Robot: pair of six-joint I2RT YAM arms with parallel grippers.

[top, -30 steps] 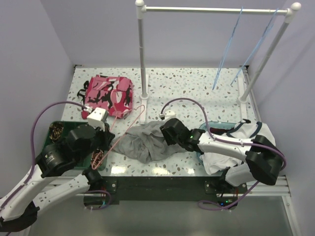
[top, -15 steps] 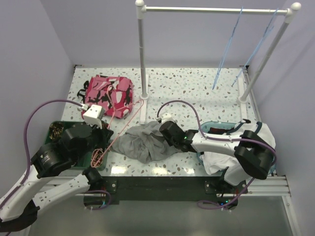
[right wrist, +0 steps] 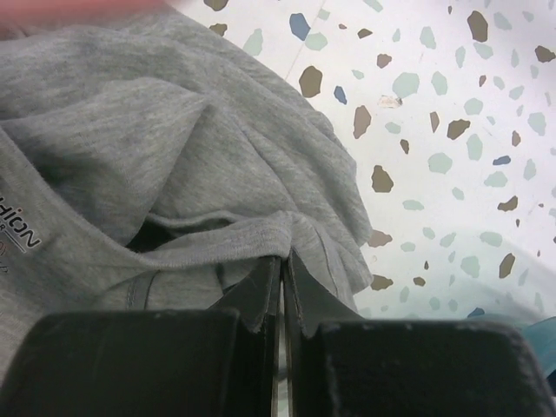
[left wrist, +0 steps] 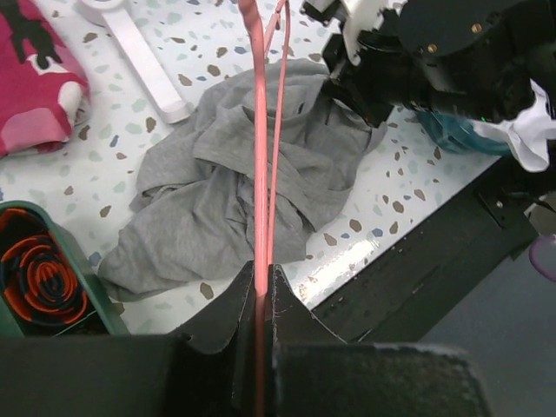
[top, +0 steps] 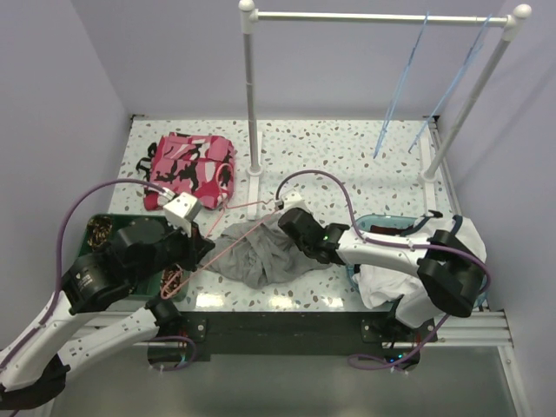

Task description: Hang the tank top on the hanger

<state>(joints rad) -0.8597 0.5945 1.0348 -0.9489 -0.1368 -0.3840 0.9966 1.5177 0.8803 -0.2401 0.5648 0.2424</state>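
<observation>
Your left hand [left wrist: 263,295] clamps pink hanger [left wrist: 259,156]; right hand [right wrist: 282,278] pinches tank top [left wrist: 217,191] hem. Tank top lies bunched on worktop [left wrist: 395,187]; threading apparently not begun.

The grey tank top [top: 256,252] lies in a crumpled heap; the thin pink wire hanger [left wrist: 260,174] slants tilted just above it.

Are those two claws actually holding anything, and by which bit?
Yes. The left gripper pinches the hanger by its pink wire, where two strands converge. The right gripper is shut on a folded edge of the tank top.
</observation>
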